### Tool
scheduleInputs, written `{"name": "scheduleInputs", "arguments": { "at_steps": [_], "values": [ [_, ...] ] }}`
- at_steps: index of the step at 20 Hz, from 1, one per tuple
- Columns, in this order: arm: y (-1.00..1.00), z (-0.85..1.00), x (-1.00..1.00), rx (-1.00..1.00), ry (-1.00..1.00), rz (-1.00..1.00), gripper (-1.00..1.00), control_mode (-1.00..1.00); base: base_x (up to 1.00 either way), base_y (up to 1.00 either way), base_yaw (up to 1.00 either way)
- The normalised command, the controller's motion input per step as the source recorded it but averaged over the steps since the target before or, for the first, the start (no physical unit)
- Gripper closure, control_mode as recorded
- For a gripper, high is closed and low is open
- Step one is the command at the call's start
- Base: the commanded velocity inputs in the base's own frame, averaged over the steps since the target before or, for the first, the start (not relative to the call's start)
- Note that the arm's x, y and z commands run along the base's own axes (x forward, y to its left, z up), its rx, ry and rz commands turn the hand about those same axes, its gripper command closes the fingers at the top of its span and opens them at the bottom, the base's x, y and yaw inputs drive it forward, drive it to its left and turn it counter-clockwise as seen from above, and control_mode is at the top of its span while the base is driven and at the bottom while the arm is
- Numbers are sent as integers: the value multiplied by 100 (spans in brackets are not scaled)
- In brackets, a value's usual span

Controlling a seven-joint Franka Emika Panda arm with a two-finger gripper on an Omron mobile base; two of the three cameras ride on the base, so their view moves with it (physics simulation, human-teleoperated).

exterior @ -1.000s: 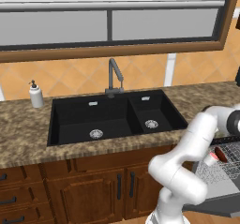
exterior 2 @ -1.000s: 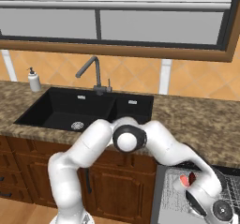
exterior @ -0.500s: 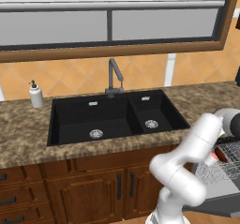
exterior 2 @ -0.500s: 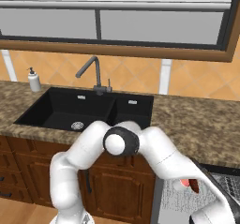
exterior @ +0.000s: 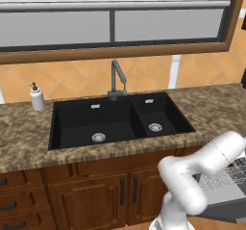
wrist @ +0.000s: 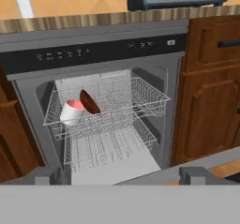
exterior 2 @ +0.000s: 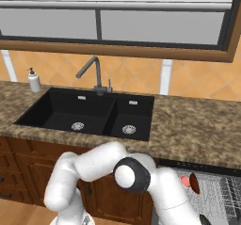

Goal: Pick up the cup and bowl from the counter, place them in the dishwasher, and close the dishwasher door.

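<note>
The dishwasher (wrist: 108, 101) stands open, and in its upper wire rack (wrist: 140, 99) the cup (wrist: 71, 112) lies tipped on its side, touching the bowl (wrist: 89, 101), which stands on edge. The pincer (wrist: 120, 174) faces the opening from outside, its tips apart and holding nothing. The sink (exterior: 115, 121) is set in the tabletop (exterior: 216, 108).

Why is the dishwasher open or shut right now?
Open. The hand view looks straight into the dishwasher, with the cup and bowl in its rack.

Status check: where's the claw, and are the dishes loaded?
Claw low, facing the open dishwasher, holding nothing seen. Cup and bowl both in the upper rack, touching. Door not yet shut; nothing seen blocking it.
</note>
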Motion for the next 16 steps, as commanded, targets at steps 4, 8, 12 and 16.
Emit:
{"name": "scheduleInputs", "arguments": {
  "at_steps": [4,8,12,16],
  "values": [
    [-1,-98,-26,0,-25,10,-100,-100,0,0,0],
    [-1,-93,4,0,-25,8,-100,-100,0,0,0],
    [-9,-86,6,0,-25,11,-100,-100,0,0,0],
    [-22,-90,24,0,-11,15,-100,-100,0,0,0]
  ]
}}
